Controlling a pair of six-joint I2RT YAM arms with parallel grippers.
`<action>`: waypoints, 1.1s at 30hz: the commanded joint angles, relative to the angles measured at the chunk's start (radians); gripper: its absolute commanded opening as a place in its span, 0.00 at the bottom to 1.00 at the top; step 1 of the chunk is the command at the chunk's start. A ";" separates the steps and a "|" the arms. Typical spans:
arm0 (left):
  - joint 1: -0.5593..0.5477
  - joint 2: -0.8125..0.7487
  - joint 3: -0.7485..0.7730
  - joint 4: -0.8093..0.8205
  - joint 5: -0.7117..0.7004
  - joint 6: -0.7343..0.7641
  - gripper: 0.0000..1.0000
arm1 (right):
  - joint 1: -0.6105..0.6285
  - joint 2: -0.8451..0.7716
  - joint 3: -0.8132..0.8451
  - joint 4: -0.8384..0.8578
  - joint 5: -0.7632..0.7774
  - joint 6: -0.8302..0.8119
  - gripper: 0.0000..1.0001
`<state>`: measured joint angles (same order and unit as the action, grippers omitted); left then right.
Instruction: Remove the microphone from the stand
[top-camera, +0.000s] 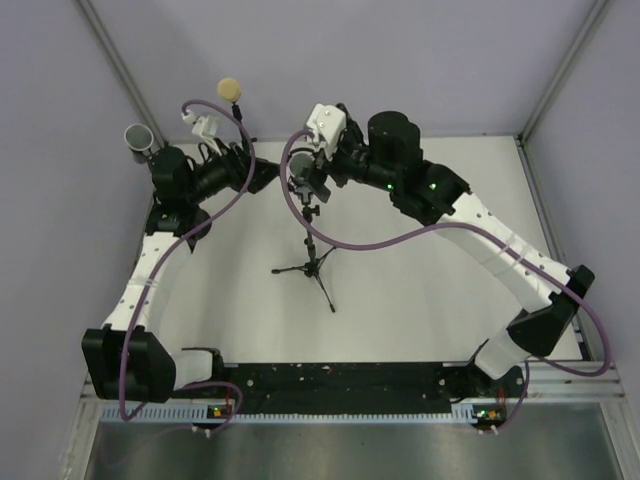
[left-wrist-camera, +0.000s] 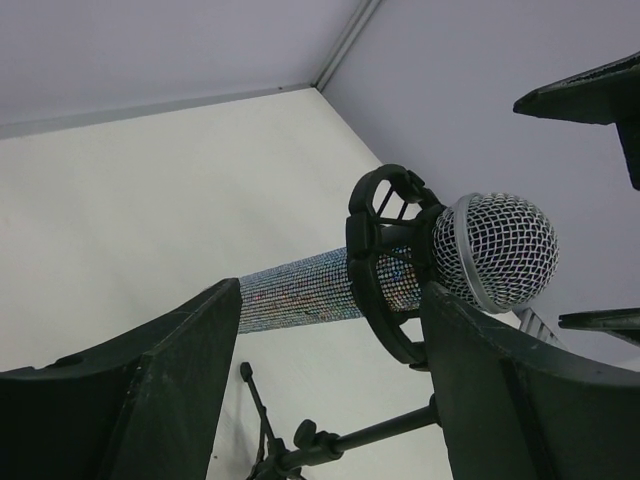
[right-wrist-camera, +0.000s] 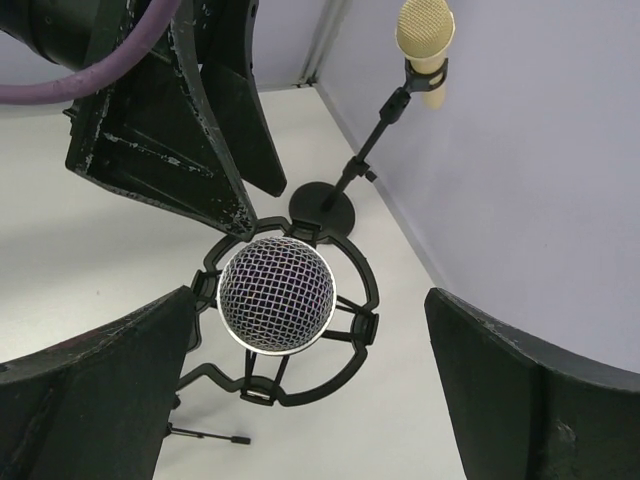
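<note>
the microphone (left-wrist-camera: 495, 250) stands upright in a black ring mount (left-wrist-camera: 358, 240) atop the thin tripod stand (top-camera: 315, 268), mid-table: silver wire-mesh ball head, glittery barrel. my left gripper (left-wrist-camera: 330, 300) stands open, barrel between its fingers; my right gripper (right-wrist-camera: 310, 305) gapes wide around the head. a tan foam-headed mic (right-wrist-camera: 424, 30) stands close behind by the wall; smooth white table (top-camera: 420, 300) spreads around the tripod legs.

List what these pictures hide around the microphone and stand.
Microphone body: right wrist view, hidden behind its own head.
Tripod stand feet: left wrist view, cut by the bottom edge.
Shock mount contact with left claw: left wrist view, a finger overlaps it.
Same mount, top view: too small, partly under right arm.
</note>
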<state>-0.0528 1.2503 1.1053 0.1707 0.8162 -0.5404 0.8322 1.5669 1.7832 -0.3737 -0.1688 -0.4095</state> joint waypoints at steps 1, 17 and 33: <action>0.005 -0.034 -0.028 0.089 0.015 -0.044 0.76 | 0.025 0.007 0.019 0.041 0.014 0.017 0.97; 0.004 -0.045 -0.068 0.133 0.014 -0.079 0.61 | 0.061 0.061 0.048 0.045 0.123 0.001 0.91; 0.005 -0.028 -0.076 0.170 0.032 -0.133 0.60 | 0.061 0.018 0.024 0.015 0.011 0.021 0.78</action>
<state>-0.0528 1.2327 1.0367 0.2714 0.8272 -0.6453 0.8803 1.6299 1.7832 -0.3664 -0.1268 -0.4030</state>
